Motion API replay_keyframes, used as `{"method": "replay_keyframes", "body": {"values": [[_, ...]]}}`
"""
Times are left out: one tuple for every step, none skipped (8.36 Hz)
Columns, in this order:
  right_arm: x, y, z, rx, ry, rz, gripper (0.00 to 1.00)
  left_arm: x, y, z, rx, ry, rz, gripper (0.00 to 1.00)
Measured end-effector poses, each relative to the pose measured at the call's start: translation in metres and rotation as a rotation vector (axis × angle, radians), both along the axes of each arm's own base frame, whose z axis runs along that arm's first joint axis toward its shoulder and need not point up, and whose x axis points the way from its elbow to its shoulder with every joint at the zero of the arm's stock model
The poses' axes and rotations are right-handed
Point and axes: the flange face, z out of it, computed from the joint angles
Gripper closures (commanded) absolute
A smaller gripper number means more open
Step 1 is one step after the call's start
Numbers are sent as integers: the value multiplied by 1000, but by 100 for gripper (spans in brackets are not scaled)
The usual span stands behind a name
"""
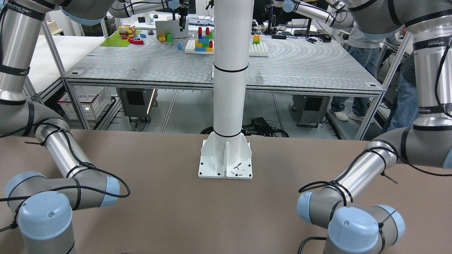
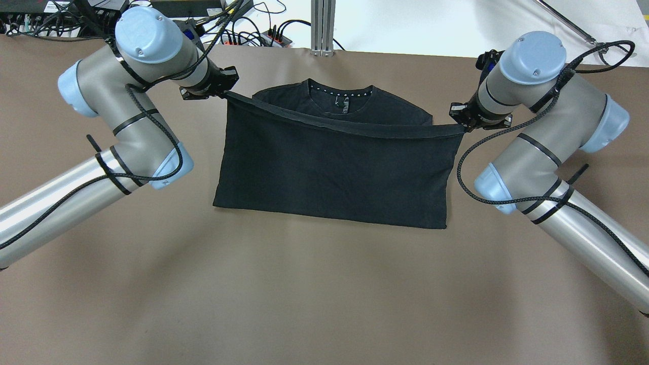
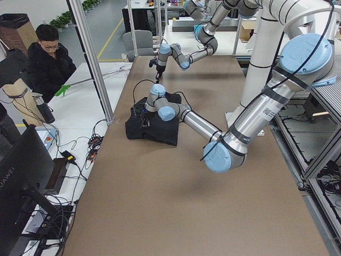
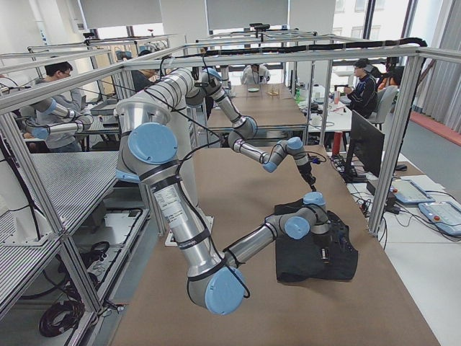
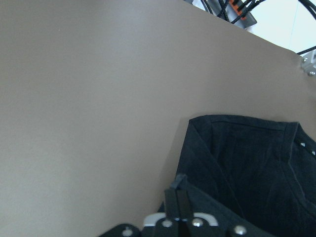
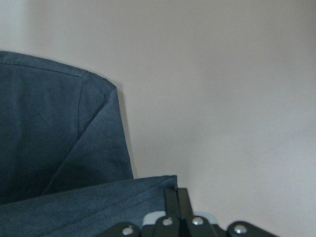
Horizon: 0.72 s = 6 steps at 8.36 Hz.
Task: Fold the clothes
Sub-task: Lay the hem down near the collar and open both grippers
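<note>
Black clothes point(image 2: 334, 167) seemingly clamped: left gripper point(image 2: 226, 92), right gripper point(image 2: 460, 126).

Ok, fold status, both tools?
Left tool and right tool shut on hem. Black shirt half folded, hem short of collar. Nothing visible blocking.

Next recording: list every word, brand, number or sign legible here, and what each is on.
"HUAWEI": back of the dark monitor, lower left of the exterior left view.
Sticker on the left arm: too small to read.
Printed band on the right arm: blurred, unreadable.
Neck tag of the black garment: unreadable.
</note>
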Motion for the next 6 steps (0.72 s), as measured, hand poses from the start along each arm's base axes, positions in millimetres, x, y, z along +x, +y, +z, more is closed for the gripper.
{"method": "replay_keyframes", "body": {"values": [[-5,-8,11,6,-2,1,100,12,-20,2,7,3,-3,100],[-9,-13,19,10,-3,2,100,22,-35,10,16,8,-3,100],[-11,-16,23,11,-3,3,100,29,-44,19,22,10,-3,100],[-12,-18,27,13,0,6,98,32,-49,24,25,10,-4,96],[-14,-22,31,23,11,16,69,34,-50,27,26,8,-4,76],[-17,-27,35,36,21,28,47,36,-51,29,27,6,-4,49]]}}
